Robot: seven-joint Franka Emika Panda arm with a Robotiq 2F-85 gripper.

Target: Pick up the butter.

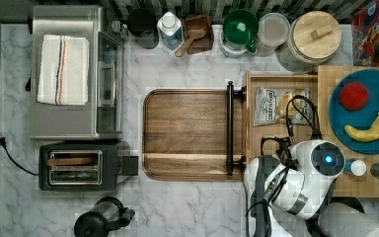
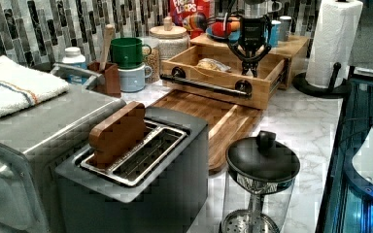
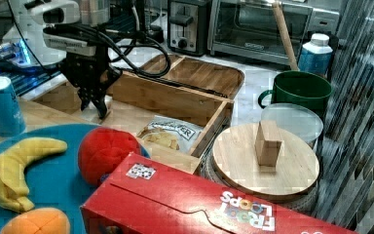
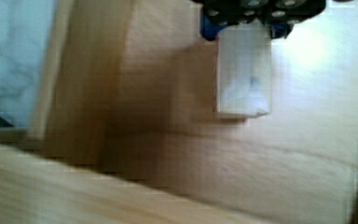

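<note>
Reaching down into the wooden drawer (image 3: 175, 105), the claw (image 3: 93, 100) points its fingers at the floor of the box. Wrist view: the butter (image 4: 243, 74) sits right under the claw, pale cream stick, one end tucked up between the dark finger pads (image 4: 208, 29), other end sticking out over the light wood. Pads look to be against its sides, and they're actually clamped on it, not just straddling it; top of that end is cut off by the frame edge. In the right view and left view the butter is hidden behind the fingers. Top view: claw itself is hidden under the white arm body & cables. Just beside the claw, same drawer, lies a clear snack bag (image 3: 168, 131). Further out past the drawer wall: blue plate (image 3: 53, 180) w/ banana (image 3: 14, 165) and red ball (image 3: 108, 153). Blue can (image 3: 2, 105) stands near the arm.
</note>
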